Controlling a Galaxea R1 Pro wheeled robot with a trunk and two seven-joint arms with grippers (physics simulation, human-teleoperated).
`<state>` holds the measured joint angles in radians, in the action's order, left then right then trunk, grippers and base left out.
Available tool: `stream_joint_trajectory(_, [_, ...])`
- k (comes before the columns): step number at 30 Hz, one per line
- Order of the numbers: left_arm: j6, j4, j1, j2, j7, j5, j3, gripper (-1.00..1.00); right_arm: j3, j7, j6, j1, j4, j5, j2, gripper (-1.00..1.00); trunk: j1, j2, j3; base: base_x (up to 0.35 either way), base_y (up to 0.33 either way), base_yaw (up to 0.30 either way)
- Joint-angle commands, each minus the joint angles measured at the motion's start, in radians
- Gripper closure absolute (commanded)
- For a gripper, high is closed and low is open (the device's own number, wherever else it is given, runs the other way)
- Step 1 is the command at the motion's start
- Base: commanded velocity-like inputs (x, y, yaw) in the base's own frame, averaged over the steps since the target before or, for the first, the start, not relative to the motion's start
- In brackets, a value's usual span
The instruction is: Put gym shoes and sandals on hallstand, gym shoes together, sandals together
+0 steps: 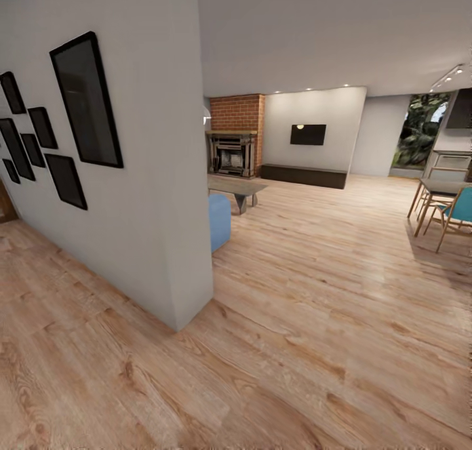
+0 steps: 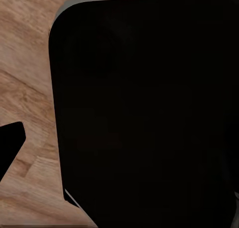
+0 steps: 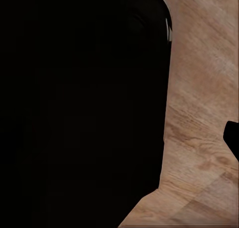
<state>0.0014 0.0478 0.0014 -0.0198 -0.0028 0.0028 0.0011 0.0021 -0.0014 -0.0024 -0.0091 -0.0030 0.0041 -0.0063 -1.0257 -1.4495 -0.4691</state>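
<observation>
The gym shoes, the sandals and the hallstand are out of view. Light brown wood-plank floor [image 1: 295,345] spreads ahead of me in the head view. In the left wrist view a large black rounded body [image 2: 149,113] hangs over the planks [image 2: 25,63], with one dark fingertip [image 2: 10,143] at the frame's edge. The right wrist view has a similar black mass [image 3: 79,108] over the floor [image 3: 204,88] and a dark fingertip [image 3: 233,138] at its edge. Neither gripper's jaws can be read.
A white wall corner [image 1: 190,306] juts out at the left, hung with black picture frames [image 1: 87,101]. Behind it are a blue ottoman [image 1: 219,222] and a low bench [image 1: 237,189]. A brick fireplace [image 1: 233,153] stands further back, a dining table with chairs [image 1: 446,204] at right.
</observation>
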Motion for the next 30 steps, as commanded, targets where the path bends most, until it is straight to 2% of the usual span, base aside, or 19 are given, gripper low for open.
stream_joint_trajectory(1, [0.000, 0.001, 0.000, 0.000, 0.000, 0.000, 0.000, -1.00, 0.000, 0.000, 0.000, 0.000, 0.000, 0.000, 0.000, -1.00, 0.001, -0.001, -0.001, -0.349, 0.000, 0.000])
stream_joint_trajectory(11, [0.000, 0.001, 0.000, -0.001, 0.000, 0.000, -0.001, -1.00, 0.002, 0.000, -0.001, -0.001, 0.000, 0.002, 0.000, -1.00, 0.001, -0.001, 0.000, -0.349, 0.000, 0.022])
stream_joint_trajectory(23, [0.001, 0.003, 0.000, -0.001, 0.000, 0.001, -0.001, -1.00, 0.002, 0.000, -0.002, -0.001, -0.004, 0.002, 0.002, -1.00, 0.001, -0.001, 0.013, -0.349, 0.000, 0.195])
stream_joint_trajectory(27, [0.000, 0.020, 0.000, -0.002, 0.000, 0.002, 0.000, -1.00, 0.002, -0.001, -0.017, -0.002, -0.037, 0.002, 0.002, -1.00, 0.001, -0.001, 0.018, -0.349, 0.000, 0.206])
stream_joint_trajectory(30, [0.000, 0.064, 0.000, -0.001, 0.000, 0.013, 0.000, -1.00, 0.002, -0.011, -0.034, -0.002, -0.102, 0.002, 0.001, -1.00, 0.001, -0.001, 0.022, -0.287, 0.000, 0.165])
